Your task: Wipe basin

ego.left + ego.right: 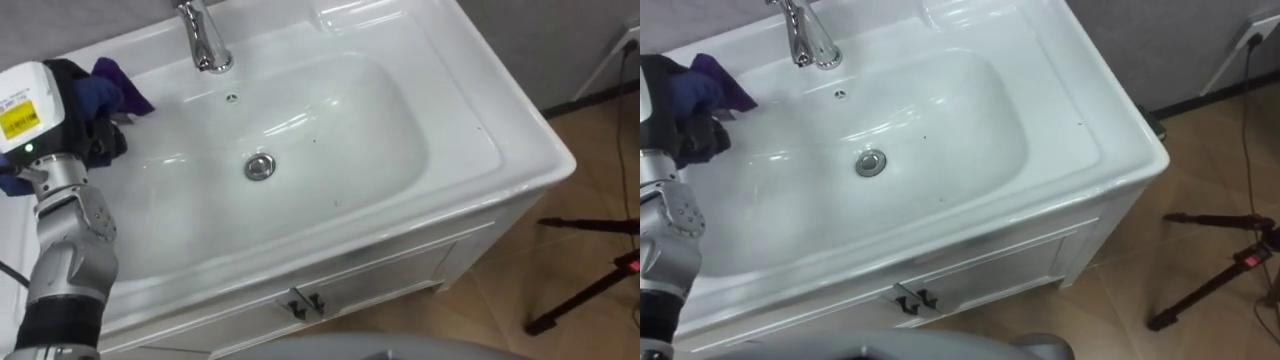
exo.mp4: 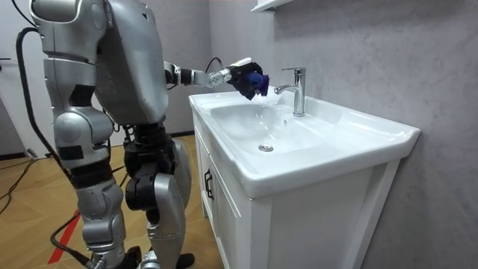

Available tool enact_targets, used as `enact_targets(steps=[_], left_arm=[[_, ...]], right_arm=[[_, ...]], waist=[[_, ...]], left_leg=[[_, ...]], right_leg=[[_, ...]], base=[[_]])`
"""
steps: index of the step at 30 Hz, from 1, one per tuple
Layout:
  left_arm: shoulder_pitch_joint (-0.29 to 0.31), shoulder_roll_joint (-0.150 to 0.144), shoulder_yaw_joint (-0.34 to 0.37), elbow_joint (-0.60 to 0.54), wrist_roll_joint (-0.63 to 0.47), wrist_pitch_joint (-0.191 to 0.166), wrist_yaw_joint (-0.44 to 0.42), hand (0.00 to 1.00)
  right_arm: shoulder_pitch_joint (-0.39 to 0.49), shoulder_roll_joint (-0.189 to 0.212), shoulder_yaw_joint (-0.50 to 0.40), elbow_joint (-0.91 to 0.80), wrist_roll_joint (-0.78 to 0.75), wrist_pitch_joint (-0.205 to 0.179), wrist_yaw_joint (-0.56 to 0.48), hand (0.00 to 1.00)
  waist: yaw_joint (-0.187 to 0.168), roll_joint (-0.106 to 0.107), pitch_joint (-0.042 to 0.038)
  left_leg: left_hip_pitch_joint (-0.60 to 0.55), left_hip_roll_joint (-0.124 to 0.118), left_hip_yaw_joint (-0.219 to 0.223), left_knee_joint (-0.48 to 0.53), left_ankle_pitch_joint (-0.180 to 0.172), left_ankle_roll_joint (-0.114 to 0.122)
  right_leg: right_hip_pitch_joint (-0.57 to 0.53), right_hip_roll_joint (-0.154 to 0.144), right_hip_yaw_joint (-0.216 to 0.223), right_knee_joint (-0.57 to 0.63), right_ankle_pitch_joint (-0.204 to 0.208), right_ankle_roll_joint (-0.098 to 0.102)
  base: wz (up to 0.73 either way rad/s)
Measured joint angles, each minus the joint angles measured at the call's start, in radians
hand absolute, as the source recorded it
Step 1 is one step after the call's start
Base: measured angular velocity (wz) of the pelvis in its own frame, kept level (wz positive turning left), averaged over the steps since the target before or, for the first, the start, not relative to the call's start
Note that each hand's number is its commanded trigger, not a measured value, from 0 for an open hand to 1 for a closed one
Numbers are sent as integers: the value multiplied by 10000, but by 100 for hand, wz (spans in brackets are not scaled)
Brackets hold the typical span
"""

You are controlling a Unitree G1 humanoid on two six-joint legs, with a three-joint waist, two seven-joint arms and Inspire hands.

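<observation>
Hovering over the basin's (image 1: 330,120) left edge near the tap (image 1: 205,40), your left hand's (image 1: 50,110) fingers clench the cloth (image 1: 112,86).

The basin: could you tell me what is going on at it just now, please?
A humanoid robot stands in front of the white basin. Its left hand is curled round a blue-purple cloth. It holds the cloth in the air above the basin's left rim, beside the tap. The cloth is not touching the bowl, so no wiping stroke is under way.
</observation>
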Motion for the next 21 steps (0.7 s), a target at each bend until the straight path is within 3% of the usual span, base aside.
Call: enact_targets(steps=[8, 12, 21], left_arm=[[0, 4, 801, -109, -702, -72, 426, 100], [26, 4, 1261, -100, -1236, -24, 488, 100], [848, 3, 1817, 102, -1750, 130, 510, 100]], right_arm=[[-40, 193, -5, 29, -9, 15, 10, 0], [36, 189, -20, -3, 3, 21, 71, 0], [11, 170, -225, -58, -90, 29, 133, 0]], waist=[[116, -26, -3], [353, -37, -2], [547, -10, -7]], left_leg=[[-38, -19, 48, 16, 11, 18], [-13, -17, 88, 4, 11, 18], [84, -18, 74, -16, 9, 18]], right_leg=[[-56, 2, 184, 4, -4, 10], [-63, 15, 227, 4, -8, 17], [72, 1, 105, 8, -11, 20]], base=[[-2], [-6], [2]])
